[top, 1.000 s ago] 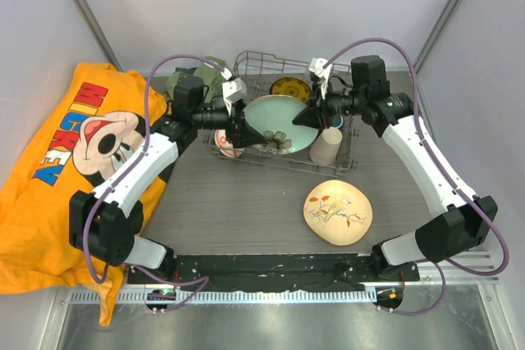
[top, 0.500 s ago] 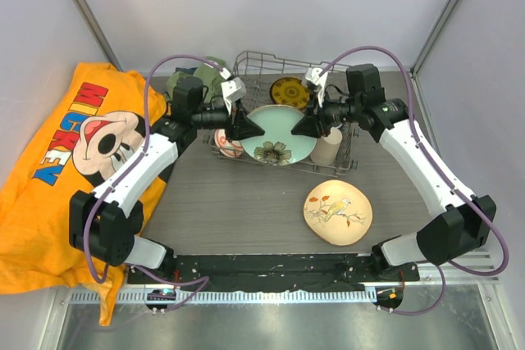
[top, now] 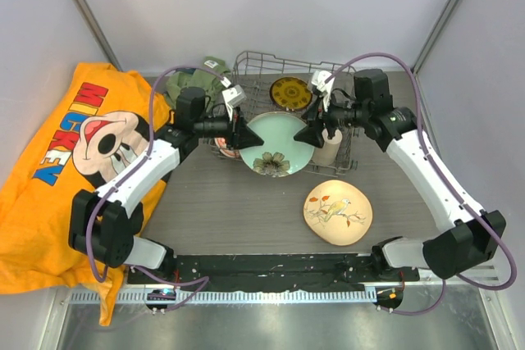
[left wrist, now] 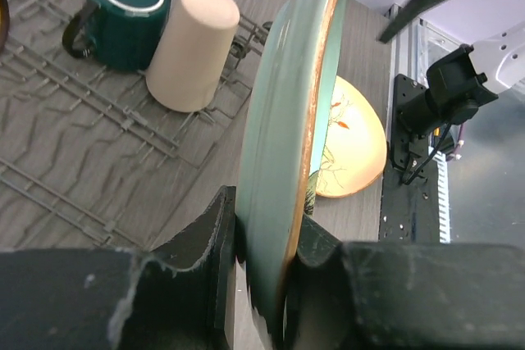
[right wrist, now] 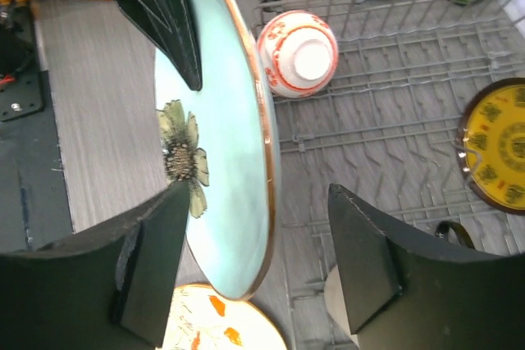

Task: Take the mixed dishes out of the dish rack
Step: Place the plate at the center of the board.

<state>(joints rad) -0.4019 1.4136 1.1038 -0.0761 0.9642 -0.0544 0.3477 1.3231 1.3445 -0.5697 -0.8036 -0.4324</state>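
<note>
While your left gripper point(top: 246, 138) is clamped on the left rim of the green plate point(top: 279, 142), w/ a finger on each face in the left wrist view, your right gripper point(top: 311, 133) stands apart. Its two fingers straddle the plate's right rim w/ a gap on either side. The plate sits mid-frame in the top view, tilted on edge w/ its flower face showing to the camera, over the near side of the rack point(top: 256, 61).

Inside the rack you've got:
- the yellow plate point(top: 290, 93) at the back, top centre;
- the cup point(top: 328, 147) upside down at the right end, w/ the mug point(left wrist: 123, 14) just beside it;
- the bowl point(right wrist: 297, 53) upside down at the left end.

The bird plate point(top: 337, 211) lies on the table point(top: 221, 211), lower right, apart from the rack. An orange shirt point(top: 57, 170) covers the left of the frame.
</note>
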